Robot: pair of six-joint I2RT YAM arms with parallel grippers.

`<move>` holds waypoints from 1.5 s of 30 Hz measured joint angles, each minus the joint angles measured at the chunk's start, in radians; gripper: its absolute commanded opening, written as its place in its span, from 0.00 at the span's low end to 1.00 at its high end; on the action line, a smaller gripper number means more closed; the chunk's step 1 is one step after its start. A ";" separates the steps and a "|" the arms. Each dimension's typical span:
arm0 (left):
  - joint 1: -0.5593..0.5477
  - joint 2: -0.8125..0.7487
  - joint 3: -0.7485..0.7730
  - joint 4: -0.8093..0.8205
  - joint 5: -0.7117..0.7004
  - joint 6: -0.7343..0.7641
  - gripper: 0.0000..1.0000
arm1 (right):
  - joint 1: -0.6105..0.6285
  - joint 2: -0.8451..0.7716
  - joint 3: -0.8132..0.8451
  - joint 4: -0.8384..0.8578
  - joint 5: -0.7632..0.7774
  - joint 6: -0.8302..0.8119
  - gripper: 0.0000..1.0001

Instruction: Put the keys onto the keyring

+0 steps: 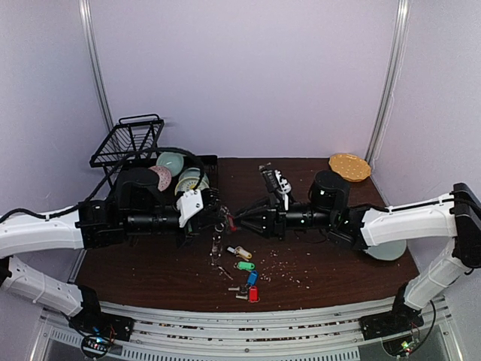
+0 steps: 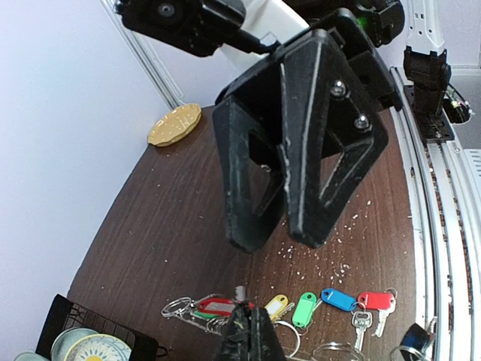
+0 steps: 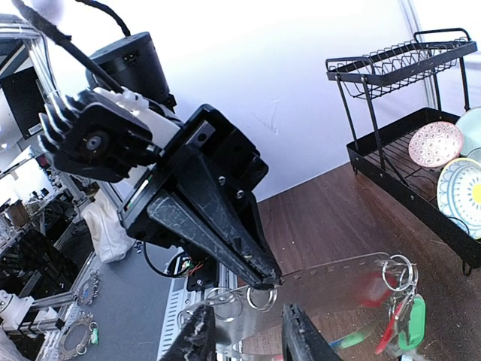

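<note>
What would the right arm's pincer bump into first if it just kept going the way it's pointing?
Most likely the left pincer. The right pincer points leftward across the table, and the two tips nearly meet above the tagged keys. Depth is hard to judge, but nothing else seems to lie between them.

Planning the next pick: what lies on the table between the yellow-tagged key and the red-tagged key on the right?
In the left wrist view, the green-tagged key and blue-tagged key lie between the yellow-tagged key and red-tagged key.
</note>
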 measured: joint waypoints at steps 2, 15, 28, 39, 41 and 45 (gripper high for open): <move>0.000 0.006 0.000 0.011 0.007 -0.006 0.00 | 0.005 0.006 0.000 0.001 0.020 -0.004 0.30; 0.000 0.008 0.000 0.090 0.054 -0.068 0.00 | 0.017 0.115 0.014 0.096 0.010 0.066 0.35; 0.000 0.008 0.000 0.090 0.046 -0.068 0.00 | 0.021 0.161 0.023 0.196 -0.054 0.161 0.34; 0.000 0.008 0.000 0.092 0.024 -0.067 0.00 | 0.023 0.165 0.044 0.218 -0.087 0.257 0.31; 0.000 0.007 0.000 0.098 0.021 -0.067 0.00 | 0.023 0.170 0.046 0.229 -0.089 0.286 0.31; -0.001 0.007 0.000 0.097 0.019 -0.068 0.00 | 0.023 0.176 0.046 0.232 -0.079 0.344 0.32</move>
